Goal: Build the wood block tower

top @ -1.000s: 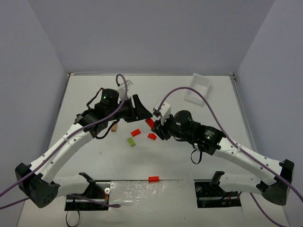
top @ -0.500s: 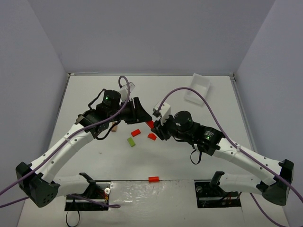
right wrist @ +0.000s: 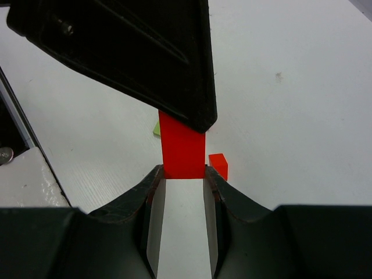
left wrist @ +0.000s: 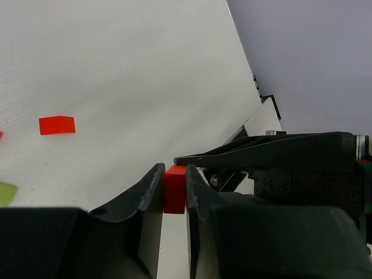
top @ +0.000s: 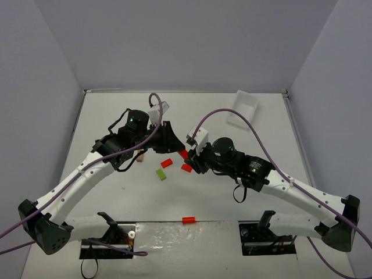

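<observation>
A small red wooden block (top: 188, 220) lies alone on the white table (top: 145, 197), closest to the two arm bases and well short of the gripped red block (top: 183, 153) at mid-table. Farther in, a lime green wooden block (top: 161, 174) lies near and left of the gripped red block. A second loose red block (top: 167, 163) lies just left of it, and a third loose red block (top: 186, 168) just in front of it. A plain tan wooden block (top: 140, 156) peeks out from under the left arm, farther left. Each loose block lies flat and apart from the others.

At the gripped red block both arms meet. The left gripper (left wrist: 172, 180) is clenched on one end of it and the right gripper (right wrist: 182, 173) pinches the other end. Whether it touches the table is unclear.

Well beyond it, to the right, sits a white rectangular tray (top: 243, 108).
</observation>
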You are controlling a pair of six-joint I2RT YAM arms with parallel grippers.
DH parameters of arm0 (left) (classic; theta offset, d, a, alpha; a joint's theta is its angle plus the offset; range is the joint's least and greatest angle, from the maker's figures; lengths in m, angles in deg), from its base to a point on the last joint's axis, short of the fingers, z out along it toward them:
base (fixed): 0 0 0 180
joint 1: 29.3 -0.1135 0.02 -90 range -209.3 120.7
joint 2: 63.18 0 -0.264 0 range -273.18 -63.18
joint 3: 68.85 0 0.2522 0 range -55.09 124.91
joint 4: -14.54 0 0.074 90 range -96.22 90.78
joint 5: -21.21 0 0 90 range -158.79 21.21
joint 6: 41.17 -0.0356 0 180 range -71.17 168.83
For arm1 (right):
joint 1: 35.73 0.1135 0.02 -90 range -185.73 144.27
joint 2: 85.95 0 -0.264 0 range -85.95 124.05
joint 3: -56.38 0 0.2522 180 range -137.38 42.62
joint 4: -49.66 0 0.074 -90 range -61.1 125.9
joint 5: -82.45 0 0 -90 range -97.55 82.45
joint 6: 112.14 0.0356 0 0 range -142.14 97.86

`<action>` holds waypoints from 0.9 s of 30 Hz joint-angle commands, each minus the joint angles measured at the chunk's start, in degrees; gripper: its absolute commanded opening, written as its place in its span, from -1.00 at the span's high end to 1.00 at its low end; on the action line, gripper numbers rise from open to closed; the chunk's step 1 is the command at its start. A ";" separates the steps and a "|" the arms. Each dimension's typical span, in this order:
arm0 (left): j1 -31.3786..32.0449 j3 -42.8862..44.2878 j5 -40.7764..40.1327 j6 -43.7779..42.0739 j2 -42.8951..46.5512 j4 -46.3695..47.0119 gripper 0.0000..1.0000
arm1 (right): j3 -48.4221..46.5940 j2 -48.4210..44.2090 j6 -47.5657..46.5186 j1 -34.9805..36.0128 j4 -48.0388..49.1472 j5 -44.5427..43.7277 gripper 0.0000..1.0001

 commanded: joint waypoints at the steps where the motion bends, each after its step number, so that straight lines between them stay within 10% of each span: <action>1: -0.14 3.23 -0.53 -5.31 0.79 -1.00 1.00 | -0.38 0.44 0.49 0.17 4.24 -0.23 0.21; 7: -0.23 4.88 -3.49 -13.33 0.95 -6.07 1.00 | -0.53 1.30 0.47 0.11 4.24 0.44 -0.59; 27: -16.06 1.03 -7.74 -80.74 -3.81 -17.45 1.00 | 4.84 -9.92 1.81 -3.48 -1.32 -10.55 -0.81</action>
